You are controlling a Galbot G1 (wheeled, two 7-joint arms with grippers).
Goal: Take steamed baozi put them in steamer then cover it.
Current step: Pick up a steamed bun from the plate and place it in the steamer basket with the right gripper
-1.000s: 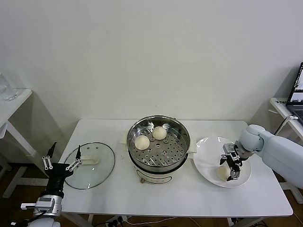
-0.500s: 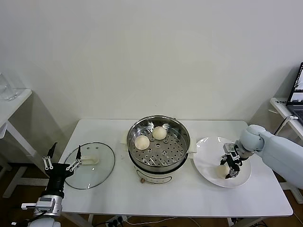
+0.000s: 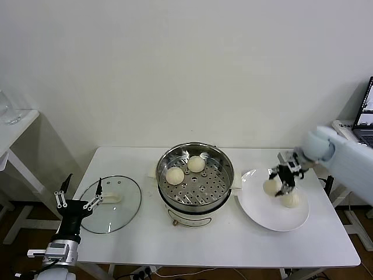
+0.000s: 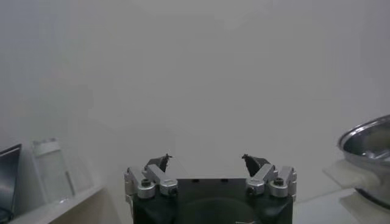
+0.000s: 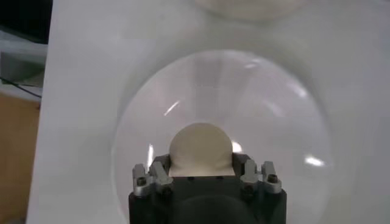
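Observation:
The steamer stands mid-table with two steamed baozi on its perforated floor. My right gripper is shut on a third baozi and holds it lifted above the white plate. In the right wrist view this baozi sits between the jaws over the plate. A fourth baozi lies on the plate. The cover lies flat on the table at the left. My left gripper is open and parked by the cover's left edge; in its own view it is empty.
The steamer's rim shows at the edge of the left wrist view. A side table with a clear glass stands at far left, and a laptop at far right. The table's front edge lies near the plate.
My right gripper has risen from the plate with a baozi in its jaws and shifted up and slightly back. The other baozi on the plate now shows. The left arm stayed still.

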